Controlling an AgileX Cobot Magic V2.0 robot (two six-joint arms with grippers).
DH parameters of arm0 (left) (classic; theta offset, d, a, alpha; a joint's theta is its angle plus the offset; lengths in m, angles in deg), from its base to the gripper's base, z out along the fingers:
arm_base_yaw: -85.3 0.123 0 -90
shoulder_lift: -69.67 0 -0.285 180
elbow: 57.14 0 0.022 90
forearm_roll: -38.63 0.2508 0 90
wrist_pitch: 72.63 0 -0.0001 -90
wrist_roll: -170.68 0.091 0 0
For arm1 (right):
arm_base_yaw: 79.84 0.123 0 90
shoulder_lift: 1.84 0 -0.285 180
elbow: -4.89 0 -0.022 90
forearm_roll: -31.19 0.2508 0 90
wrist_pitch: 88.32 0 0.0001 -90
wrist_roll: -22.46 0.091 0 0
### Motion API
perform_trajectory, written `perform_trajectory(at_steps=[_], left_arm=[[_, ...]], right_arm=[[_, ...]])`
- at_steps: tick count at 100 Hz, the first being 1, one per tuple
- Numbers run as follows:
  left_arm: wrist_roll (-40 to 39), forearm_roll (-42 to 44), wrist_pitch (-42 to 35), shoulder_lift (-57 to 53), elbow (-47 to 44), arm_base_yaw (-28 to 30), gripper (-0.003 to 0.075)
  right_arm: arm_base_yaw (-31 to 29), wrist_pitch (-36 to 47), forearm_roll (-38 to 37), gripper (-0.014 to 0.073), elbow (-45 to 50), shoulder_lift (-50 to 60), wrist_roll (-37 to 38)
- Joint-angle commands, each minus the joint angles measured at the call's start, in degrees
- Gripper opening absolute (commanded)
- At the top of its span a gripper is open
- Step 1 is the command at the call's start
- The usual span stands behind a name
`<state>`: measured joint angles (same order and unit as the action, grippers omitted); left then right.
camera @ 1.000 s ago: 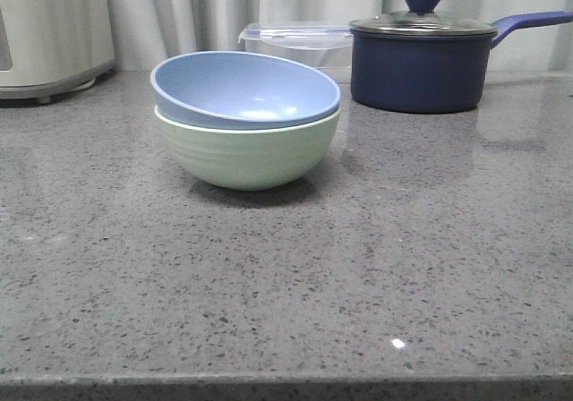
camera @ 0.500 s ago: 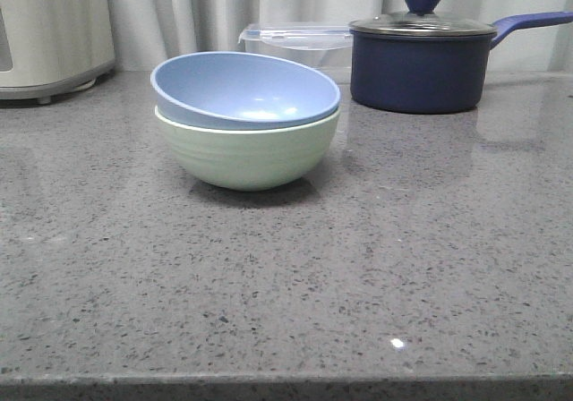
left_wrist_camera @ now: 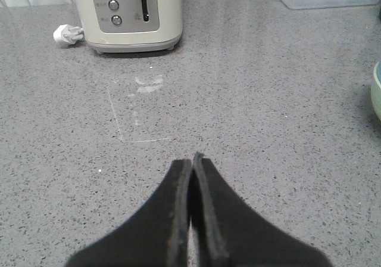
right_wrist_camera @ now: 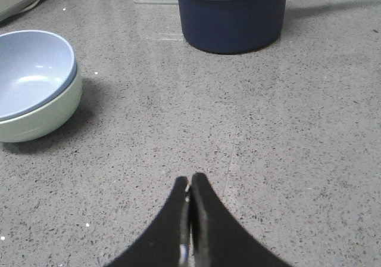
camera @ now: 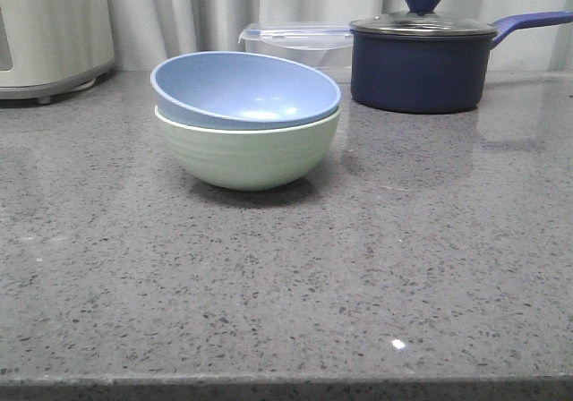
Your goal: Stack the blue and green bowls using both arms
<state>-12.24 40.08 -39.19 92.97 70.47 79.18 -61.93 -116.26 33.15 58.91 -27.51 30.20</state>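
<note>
Already stacked, unchanged since a second ago | blue bowl [camera: 242, 88] tilted inside green bowl [camera: 246, 155], toward desk's front edge | your left gripper [left_wrist_camera: 191, 160] and right gripper [right_wrist_camera: 190, 182] closed, empty, withdrawn | task looks complete

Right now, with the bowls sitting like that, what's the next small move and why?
Probably none beyond keeping both arms back. The blue bowl already sits nested in the green bowl, though tilted, and the left claw and right claw are shut, empty and clear of the stack. At most, nudge the blue bowl level.
</note>
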Motion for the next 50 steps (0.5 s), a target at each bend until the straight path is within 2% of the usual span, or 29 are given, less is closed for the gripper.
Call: perform_trajectory(at_steps=[1, 50], left_arm=[[-0.52, 0.24, -4.61, 0.39, 1.45, 0.09, -0.002], [-0.52, 0.24, -4.61, 0.39, 1.05, 0.09, -0.002]], right_arm=[[-0.34, 4.05, -0.71, -0.0046, -1.54, -0.29, -0.13], [-0.34, 4.05, -0.71, -0.0046, -1.54, -0.29, -0.13]])
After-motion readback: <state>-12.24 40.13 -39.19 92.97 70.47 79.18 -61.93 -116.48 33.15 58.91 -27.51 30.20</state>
